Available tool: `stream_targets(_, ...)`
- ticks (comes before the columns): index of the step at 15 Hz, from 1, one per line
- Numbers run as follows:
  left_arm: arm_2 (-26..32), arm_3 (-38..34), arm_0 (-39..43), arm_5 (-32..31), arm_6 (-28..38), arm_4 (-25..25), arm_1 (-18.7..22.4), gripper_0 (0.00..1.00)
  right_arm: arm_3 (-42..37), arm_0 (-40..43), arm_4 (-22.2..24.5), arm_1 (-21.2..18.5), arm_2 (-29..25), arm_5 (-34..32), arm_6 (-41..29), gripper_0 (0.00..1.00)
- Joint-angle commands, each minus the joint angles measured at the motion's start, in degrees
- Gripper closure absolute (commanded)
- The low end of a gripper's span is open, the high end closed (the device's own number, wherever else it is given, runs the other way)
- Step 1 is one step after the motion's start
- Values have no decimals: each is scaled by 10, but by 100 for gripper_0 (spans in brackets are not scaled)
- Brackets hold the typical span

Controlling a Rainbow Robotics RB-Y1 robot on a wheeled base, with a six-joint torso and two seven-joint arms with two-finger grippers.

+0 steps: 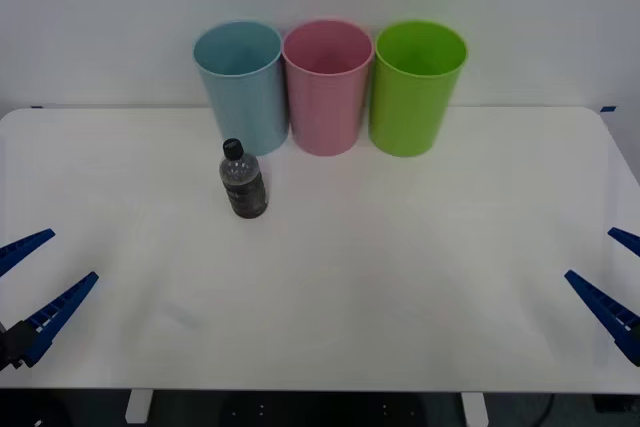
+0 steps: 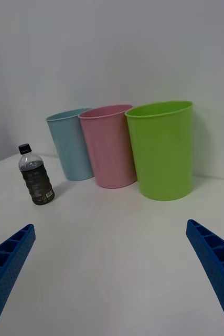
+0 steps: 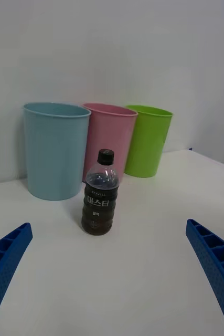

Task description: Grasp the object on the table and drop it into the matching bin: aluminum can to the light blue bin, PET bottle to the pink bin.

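Nothing done yet. PET bottle (image 1: 243, 180) stands upright on table (image 1: 400, 277), untouched, just in front of light blue bin (image 1: 242, 85), at 11 o'clock from table middle. Still to do: grab, lift, drop in pink bin (image 1: 327, 85).

Left gripper (image 1: 30, 282) at 8 o'clock edge, fingers spread apart, holding nothing. Right gripper (image 1: 612, 277) at 4 o'clock edge, same.

Bottle small, black cap, dark drink inside, clear top.

Three bins stand in a row at the back of the worktop (image 1: 400, 277), close against each other: the light blue bin (image 1: 243, 87) on the left, the pink bin (image 1: 327, 87) in the middle, the green bin (image 1: 415, 89) on the right. The PET bottle (image 1: 243, 182) stands upright just before the light blue bin, apart from it.
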Motion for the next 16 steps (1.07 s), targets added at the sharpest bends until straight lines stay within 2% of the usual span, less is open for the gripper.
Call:
stream_targets(1, 0, 0, 0, 0, 0, 0, 0, 0, 0, 0, 0, 0, 0, 0, 0, 0)
stream_targets(7, -2, 12, -14, 7, 10, 1, -4, 0, 0, 0, 0, 0, 0, 0, 0, 0)
stream_targets(12, -23, 13, -30, 32, 11, -61, -7, 0, 0, 0, 0, 0, 0, 0, 0, 0)
stream_targets(16, -52, 61, -64, 41, 4, -69, -12, 0, 0, 0, 0, 0, 0, 0, 0, 0)
